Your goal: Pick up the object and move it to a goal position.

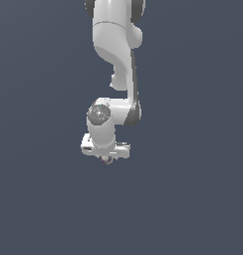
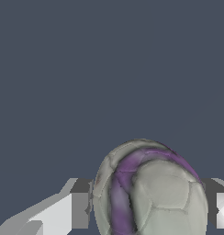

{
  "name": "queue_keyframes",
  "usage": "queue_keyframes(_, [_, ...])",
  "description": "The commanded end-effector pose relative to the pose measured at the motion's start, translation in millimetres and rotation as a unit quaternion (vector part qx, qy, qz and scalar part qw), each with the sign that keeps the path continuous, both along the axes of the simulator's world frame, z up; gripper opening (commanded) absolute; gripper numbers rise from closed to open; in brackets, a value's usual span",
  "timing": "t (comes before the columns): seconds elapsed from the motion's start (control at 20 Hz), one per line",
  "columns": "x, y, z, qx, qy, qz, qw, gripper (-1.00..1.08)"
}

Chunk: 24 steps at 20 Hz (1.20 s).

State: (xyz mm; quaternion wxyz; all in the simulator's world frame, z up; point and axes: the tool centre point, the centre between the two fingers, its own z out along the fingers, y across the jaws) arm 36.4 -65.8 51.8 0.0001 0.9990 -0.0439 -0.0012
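The object (image 2: pixel 150 193) is a small grey-white ball with a purple band. In the wrist view it fills the space between my two fingers, one pad (image 2: pixel 79 209) on one side and the other finger (image 2: pixel 219 206) on the opposite side, both touching it. My gripper (image 2: pixel 148 211) is shut on it. In the exterior view the white arm reaches down from above, and the ball (image 1: pixel 107 159) peeks out just under the gripper (image 1: pixel 107 157), mostly hidden by the hand.
A plain dark blue-grey surface (image 1: pixel 193 199) fills both views all around the arm. No other objects or edges show.
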Motion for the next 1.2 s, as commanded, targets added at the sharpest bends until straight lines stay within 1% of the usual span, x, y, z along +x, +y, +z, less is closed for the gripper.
queue_keyframes(0.0, [-3.9,14.6,10.4,0.000,-0.001,0.001,1.0000,-1.00])
queue_keyframes(0.45, [-26.4,85.4,57.8,0.000,-0.001,0.001,1.0000,-1.00])
queue_keyframes(0.65, [-33.2,109.5,74.2,0.000,-0.001,0.001,1.0000,-1.00])
queue_keyframes(0.9, [-37.0,125.1,84.7,0.000,-0.001,0.001,1.0000,-1.00])
queue_keyframes(1.15, [-35.8,125.0,84.9,0.000,-0.001,0.001,1.0000,-1.00])
